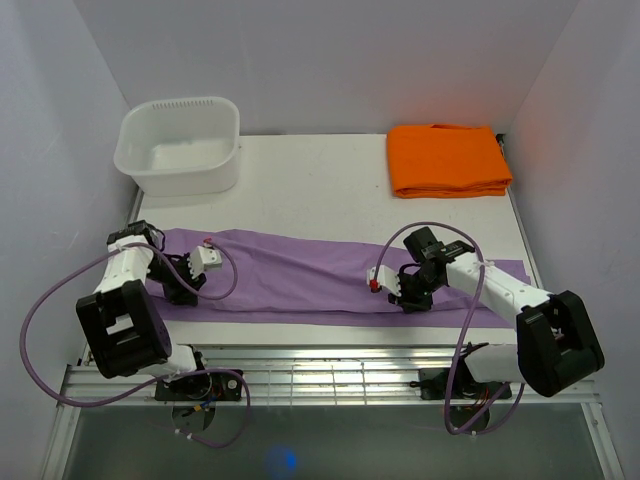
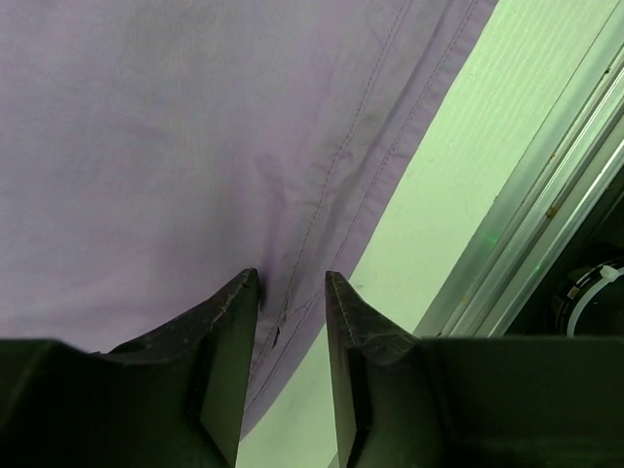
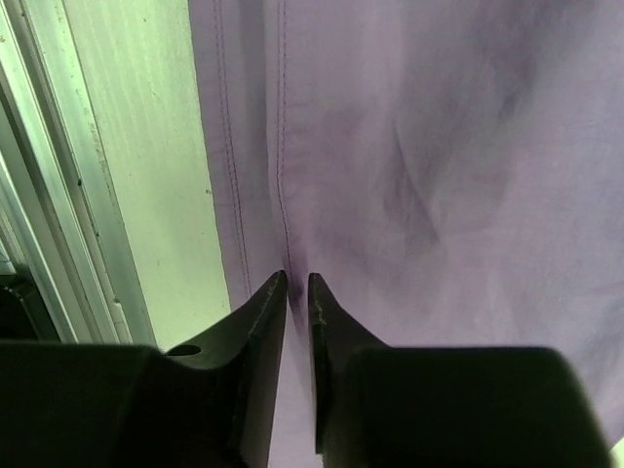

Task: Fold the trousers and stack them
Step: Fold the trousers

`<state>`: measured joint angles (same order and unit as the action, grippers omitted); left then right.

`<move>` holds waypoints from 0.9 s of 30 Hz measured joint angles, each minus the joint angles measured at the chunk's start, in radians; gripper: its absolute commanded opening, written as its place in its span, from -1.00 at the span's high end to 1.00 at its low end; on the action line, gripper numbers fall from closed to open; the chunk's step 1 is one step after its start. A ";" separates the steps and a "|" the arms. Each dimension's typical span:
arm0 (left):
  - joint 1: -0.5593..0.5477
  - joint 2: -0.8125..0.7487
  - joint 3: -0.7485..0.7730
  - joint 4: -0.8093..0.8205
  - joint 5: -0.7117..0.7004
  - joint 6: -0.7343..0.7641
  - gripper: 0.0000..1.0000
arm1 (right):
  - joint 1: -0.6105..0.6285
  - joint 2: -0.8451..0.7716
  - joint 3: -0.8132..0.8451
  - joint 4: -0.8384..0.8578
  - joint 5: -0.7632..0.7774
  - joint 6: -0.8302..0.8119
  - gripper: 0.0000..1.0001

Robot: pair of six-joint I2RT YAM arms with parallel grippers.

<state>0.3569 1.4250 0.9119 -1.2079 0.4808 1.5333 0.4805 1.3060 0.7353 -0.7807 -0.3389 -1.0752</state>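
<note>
The lilac trousers [image 1: 300, 270] lie stretched flat, left to right, across the near part of the white table [image 1: 300, 185]. My left gripper [image 1: 190, 285] is down on their left end at the near hem. In the left wrist view its jaws [image 2: 290, 283] stand a narrow gap apart, with a puckered seam of the trousers [image 2: 195, 146] between the tips. My right gripper [image 1: 408, 298] is down on the near hem toward the right end. In the right wrist view its jaws [image 3: 297, 281] are almost together and pinch a crease of the trousers [image 3: 439, 146] beside the stitched seam.
A white plastic basin [image 1: 180, 145] stands at the back left. A folded orange cloth [image 1: 447, 160] lies at the back right. A metal rail [image 1: 330, 375] runs along the table's near edge, close to both grippers. White walls enclose the table.
</note>
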 measured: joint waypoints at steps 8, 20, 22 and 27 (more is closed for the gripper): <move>-0.001 -0.029 -0.050 0.040 -0.039 0.029 0.87 | 0.000 -0.013 -0.014 0.023 0.020 0.002 0.85; -0.005 -0.114 -0.040 -0.003 -0.070 0.059 1.00 | 0.001 -0.094 -0.013 0.008 0.022 0.002 0.84; -0.005 -0.128 -0.032 -0.013 -0.071 0.063 1.00 | 0.002 -0.132 -0.013 -0.003 0.022 0.001 0.84; -0.005 -0.137 -0.090 0.014 -0.085 0.063 1.00 | 0.005 -0.178 -0.082 0.023 0.022 -0.005 0.84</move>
<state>0.3515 1.2877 0.8219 -1.1942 0.3954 1.5967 0.4850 1.1282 0.6533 -0.7582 -0.3168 -1.0801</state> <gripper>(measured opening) 0.014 0.080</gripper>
